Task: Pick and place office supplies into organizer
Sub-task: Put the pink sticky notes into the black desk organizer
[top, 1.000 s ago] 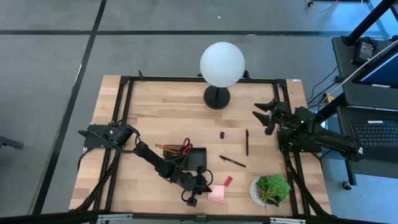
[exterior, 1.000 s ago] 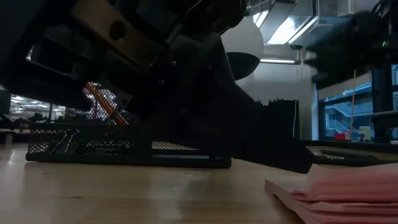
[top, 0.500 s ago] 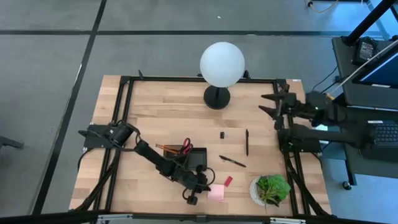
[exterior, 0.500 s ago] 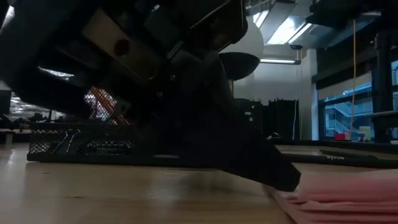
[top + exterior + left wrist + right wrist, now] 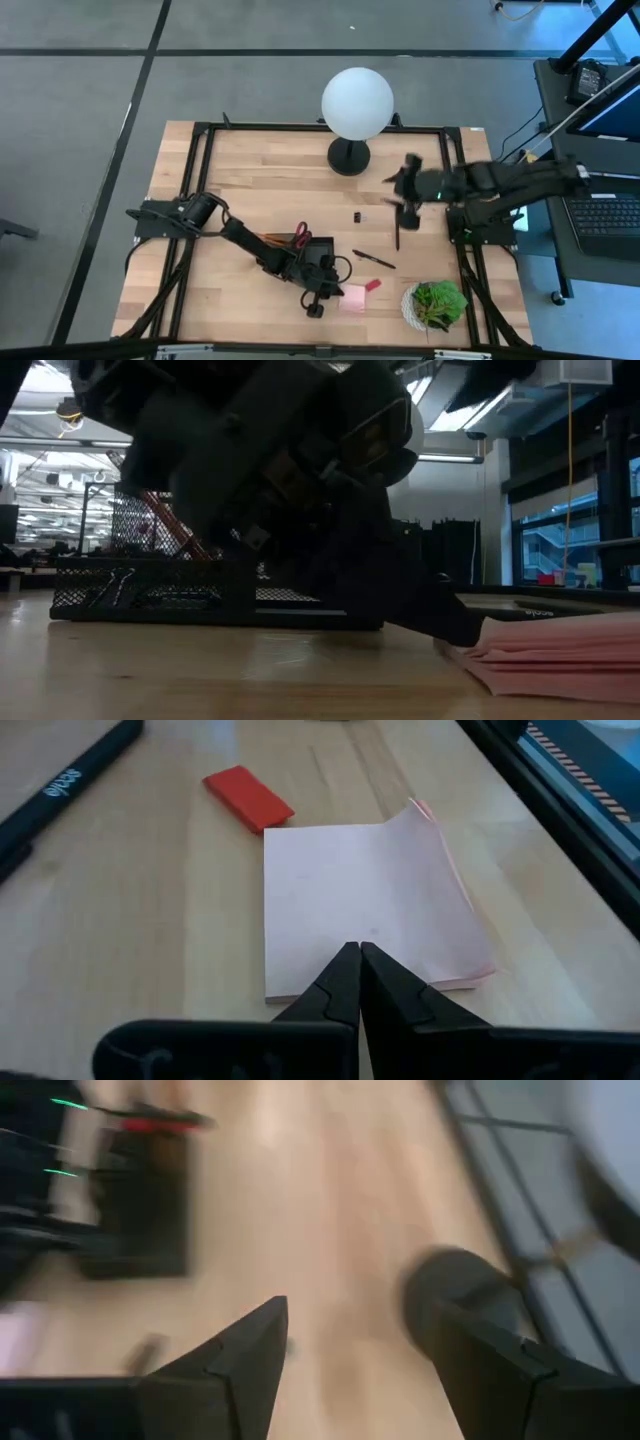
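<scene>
High view: one organizer (image 5: 312, 255), two black pens (image 5: 373, 259), one pink pad (image 5: 351, 297) — left gripper (image 5: 358, 960), fingers together, touches its edge; right gripper (image 5: 405, 190) spread wide above the table

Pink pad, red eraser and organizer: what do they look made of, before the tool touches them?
Pink pad: paper, matte; thin stacked sheets with one corner curling up. Red eraser: probably rubber or soft plastic, a smooth solid block with a dull surface. Organizer: looks like black wire mesh, likely metal; you can see through its walls.
</scene>
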Tool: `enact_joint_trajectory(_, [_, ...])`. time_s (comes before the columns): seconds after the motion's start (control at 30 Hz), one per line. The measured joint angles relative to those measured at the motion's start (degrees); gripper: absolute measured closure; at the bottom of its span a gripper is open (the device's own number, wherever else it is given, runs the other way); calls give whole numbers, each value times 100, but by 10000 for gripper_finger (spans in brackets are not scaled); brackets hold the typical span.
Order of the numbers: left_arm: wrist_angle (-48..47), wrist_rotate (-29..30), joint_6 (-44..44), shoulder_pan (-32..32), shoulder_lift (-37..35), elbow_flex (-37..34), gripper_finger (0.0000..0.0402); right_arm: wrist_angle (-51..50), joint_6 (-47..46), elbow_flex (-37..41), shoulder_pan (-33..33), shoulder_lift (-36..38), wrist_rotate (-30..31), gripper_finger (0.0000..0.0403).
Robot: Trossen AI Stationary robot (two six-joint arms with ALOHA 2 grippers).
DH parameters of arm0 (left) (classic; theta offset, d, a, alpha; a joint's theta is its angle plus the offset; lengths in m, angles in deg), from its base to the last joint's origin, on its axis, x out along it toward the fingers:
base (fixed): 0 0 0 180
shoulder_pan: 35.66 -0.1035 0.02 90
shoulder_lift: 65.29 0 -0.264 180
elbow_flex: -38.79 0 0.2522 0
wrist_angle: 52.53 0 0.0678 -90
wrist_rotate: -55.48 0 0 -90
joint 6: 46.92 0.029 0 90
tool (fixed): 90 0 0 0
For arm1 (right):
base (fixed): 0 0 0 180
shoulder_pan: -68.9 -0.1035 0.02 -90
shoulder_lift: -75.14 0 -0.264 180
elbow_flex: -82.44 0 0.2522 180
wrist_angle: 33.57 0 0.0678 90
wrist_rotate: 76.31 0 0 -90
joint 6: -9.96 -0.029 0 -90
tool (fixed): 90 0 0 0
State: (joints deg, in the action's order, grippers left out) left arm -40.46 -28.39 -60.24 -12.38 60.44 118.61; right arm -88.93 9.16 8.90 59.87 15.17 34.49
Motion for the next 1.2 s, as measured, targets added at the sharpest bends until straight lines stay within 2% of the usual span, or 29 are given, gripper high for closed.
enact_joint_trajectory(0.23, [-1,-160,9,-128,7,-4,399,60,-766,-513,-1614,-1019,760,167])
enact_joint_trajectory(0.53, [0,-168,42,-187,9,-7,399,64,-1136,-1101,-2972,-2605,883,167])
enact_joint_trajectory(0.8, [2,-179,55,-206,11,-7,399,50,-1341,-1644,-3458,-3860,1063,167])
enact_joint_trajectory(1.2, [2,-219,13,-215,11,-11,401,72,-1575,-2194,-3469,-5067,1057,167])
